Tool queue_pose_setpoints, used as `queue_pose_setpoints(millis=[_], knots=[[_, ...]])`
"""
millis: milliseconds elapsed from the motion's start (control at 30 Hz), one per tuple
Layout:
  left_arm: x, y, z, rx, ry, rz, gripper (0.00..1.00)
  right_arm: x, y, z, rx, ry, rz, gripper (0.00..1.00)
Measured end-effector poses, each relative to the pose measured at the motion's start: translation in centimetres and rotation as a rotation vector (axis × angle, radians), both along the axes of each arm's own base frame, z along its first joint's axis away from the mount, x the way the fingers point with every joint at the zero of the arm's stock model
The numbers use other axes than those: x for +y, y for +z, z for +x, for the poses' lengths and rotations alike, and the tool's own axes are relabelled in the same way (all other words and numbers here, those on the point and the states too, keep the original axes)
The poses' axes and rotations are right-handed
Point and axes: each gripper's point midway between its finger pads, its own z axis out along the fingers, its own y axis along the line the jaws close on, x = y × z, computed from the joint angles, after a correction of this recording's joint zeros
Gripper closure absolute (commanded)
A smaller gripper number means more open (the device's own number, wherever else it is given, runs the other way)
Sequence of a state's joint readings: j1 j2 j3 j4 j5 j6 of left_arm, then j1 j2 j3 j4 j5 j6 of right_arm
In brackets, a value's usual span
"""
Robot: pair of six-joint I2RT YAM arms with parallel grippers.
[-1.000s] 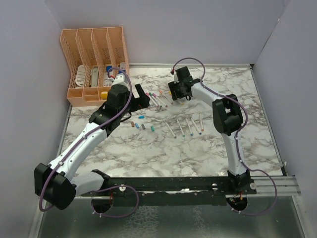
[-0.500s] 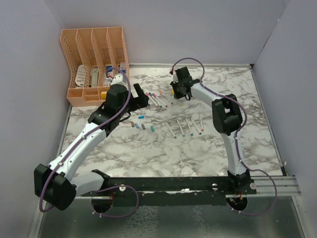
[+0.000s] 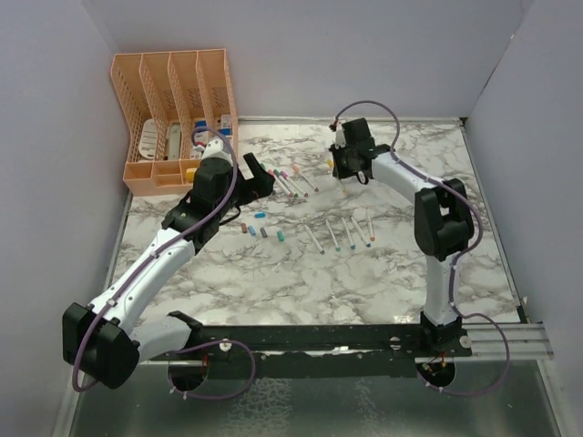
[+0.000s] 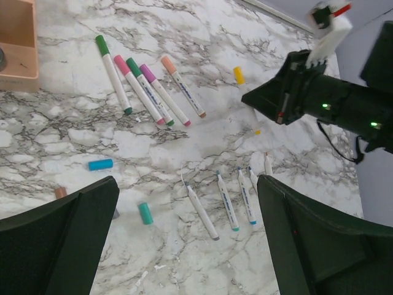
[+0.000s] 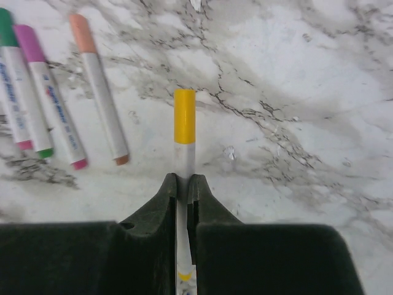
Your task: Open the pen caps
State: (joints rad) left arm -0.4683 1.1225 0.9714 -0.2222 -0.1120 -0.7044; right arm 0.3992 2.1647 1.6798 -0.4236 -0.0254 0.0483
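R arm reaches fwd, elbow bent, wrist level. The right gripper (image 5: 182,183) is pinched on a slim white-barrelled pen (image 5: 184,157), stubby yellow plastic cap (image 5: 184,115) still on, pointing ahead. L arm is stretched fwd-right; the left gripper (image 4: 187,239) is spread wide and empty above the white-grey marble table (image 3: 273,273).

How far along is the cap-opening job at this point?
Done: four uncapped pens lie near loose caps. In hand: the right claw is shut on a yellow-capped pen, cap still on; the left claw is open, holding nothing. Left: that pen plus five capped pens.
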Motion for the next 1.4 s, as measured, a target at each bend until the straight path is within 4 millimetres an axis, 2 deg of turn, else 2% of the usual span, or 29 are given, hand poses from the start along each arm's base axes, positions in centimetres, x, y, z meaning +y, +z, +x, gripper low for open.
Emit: queue_pose_setpoints(millis=[133, 200, 300, 333, 400, 600, 667, 900, 1033, 1233, 1400], knots=[[-1.3, -0.9, 0.7, 0.018, -0.027, -0.041, 0.01, 0.2, 7.0, -1.4, -0.108, 0.014, 0.093, 0.99], [-1.9, -1.3, 1.0, 0.028, -0.041, -0.060, 0.01, 0.6, 11.6, -2.5, -0.193, 0.035, 0.161, 0.99], [-2.9, -1.8, 1.5, 0.039, -0.069, -0.087, 0.01, 1.2, 15.6, -4.2, -0.272, 0.067, 0.223, 0.99], [-3.3, -1.9, 1.7, 0.040, -0.080, -0.095, 0.01, 1.4, 16.2, -4.9, -0.282, 0.079, 0.237, 0.99], [-3.9, -2.0, 2.0, 0.046, -0.098, -0.108, 0.02, 2.0, 16.3, -6.5, -0.280, 0.105, 0.257, 0.99], [-6.4, -1.3, 3.3, 0.037, -0.165, -0.182, 0.04, 3.1, 12.9, -10.8, -0.175, 0.154, 0.269, 0.99], [-7.3, -1.2, 3.7, 0.037, -0.186, -0.199, 0.04, 3.5, 12.6, -12.1, -0.155, 0.173, 0.280, 0.99], [-9.9, -1.7, 3.6, 0.058, -0.244, -0.256, 0.11, 5.5, 15.0, -15.2, -0.172, 0.233, 0.345, 0.99], [-10.9, -1.2, 3.6, 0.051, -0.261, -0.298, 0.16, 6.9, 15.9, -16.5, -0.180, 0.272, 0.370, 0.99], [-11.7, -0.4, 3.5, 0.036, -0.277, -0.342, 0.27, 8.3, 16.1, -17.7, -0.168, 0.304, 0.386, 0.99], [-12.3, -0.1, 3.1, 0.029, -0.292, -0.362, 0.37, 8.7, 16.8, -18.2, -0.178, 0.314, 0.399, 0.99]])
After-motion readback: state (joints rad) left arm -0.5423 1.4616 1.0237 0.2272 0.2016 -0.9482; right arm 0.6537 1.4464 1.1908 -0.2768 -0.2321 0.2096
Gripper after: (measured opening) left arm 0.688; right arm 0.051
